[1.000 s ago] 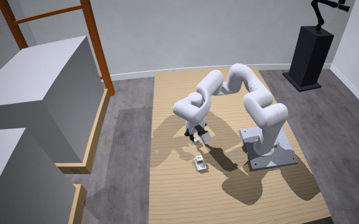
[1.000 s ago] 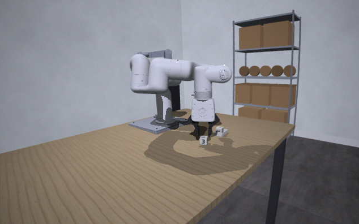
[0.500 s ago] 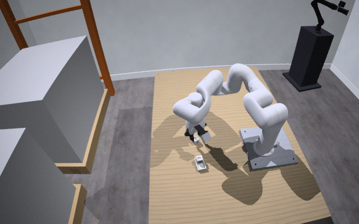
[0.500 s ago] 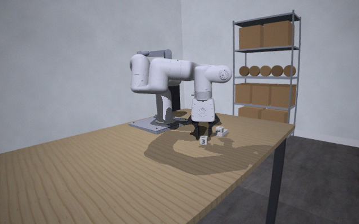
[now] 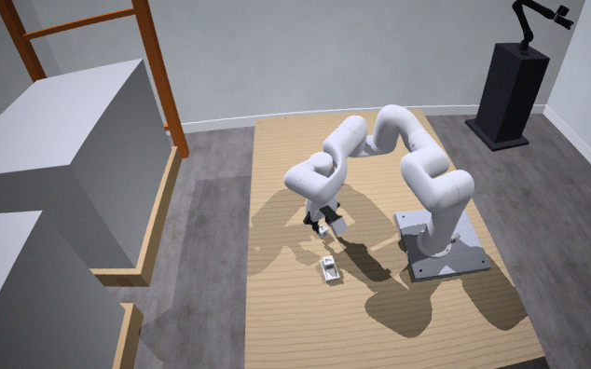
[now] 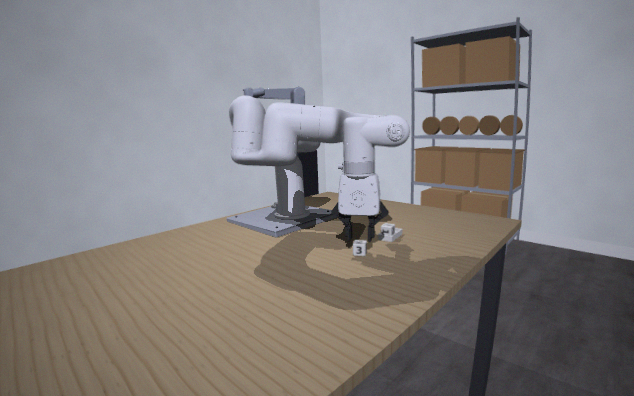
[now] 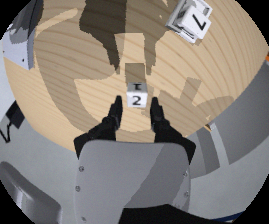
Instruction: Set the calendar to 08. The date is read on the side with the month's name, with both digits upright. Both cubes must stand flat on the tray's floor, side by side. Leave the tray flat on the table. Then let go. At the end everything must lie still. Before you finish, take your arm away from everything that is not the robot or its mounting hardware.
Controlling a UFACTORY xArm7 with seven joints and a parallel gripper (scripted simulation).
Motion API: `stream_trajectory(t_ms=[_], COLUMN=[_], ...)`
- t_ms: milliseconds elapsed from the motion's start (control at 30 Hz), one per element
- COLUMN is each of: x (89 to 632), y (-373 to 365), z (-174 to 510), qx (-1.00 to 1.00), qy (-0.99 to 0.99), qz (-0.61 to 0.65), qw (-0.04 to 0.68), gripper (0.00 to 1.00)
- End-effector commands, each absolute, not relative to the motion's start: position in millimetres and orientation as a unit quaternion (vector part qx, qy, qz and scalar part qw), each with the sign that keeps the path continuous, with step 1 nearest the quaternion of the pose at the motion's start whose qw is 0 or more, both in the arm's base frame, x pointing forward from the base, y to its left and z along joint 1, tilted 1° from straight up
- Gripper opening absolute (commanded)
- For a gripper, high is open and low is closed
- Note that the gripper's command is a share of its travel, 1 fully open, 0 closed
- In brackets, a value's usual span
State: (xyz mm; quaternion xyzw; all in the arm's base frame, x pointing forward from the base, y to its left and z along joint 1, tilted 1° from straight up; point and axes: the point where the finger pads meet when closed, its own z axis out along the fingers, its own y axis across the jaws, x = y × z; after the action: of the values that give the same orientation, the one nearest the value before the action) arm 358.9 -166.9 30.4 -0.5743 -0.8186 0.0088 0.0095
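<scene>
A white cube (image 5: 322, 231) (image 6: 359, 248) (image 7: 137, 96) is loose on the table below the fingers. In the wrist view its upper face shows a 2 and a darker side face shows a 1; the exterior camera sees a 3 on another side. My gripper (image 6: 360, 241) is partly open, with a visible gap between each finger and the cube in the wrist view. A second white cube (image 5: 328, 262) (image 6: 388, 230) (image 7: 197, 22) sits at one end of the small white tray (image 5: 332, 280). Its upper face shows a 7 in the wrist view. The month's name cannot be read.
The robot's base plate (image 5: 452, 270) (image 6: 255, 223) is bolted to the wooden table (image 5: 284, 326) (image 6: 140, 310). The tray is a short way from the loose cube. Arm shadows cross the table around both. A shelf rack (image 6: 470, 89) stands beyond the table.
</scene>
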Motion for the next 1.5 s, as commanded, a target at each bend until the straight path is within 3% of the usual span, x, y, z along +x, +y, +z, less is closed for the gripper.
stream_trajectory(t_ms=[0, 1467], x=[359.7, 359.6], y=[-167.1, -167.2], z=[31.7, 24.1], qx=[-0.574, -0.574], qy=[-0.819, -0.819], qz=[0.009, 0.009], qw=[0.008, 0.008], gripper=[0.49, 0.49])
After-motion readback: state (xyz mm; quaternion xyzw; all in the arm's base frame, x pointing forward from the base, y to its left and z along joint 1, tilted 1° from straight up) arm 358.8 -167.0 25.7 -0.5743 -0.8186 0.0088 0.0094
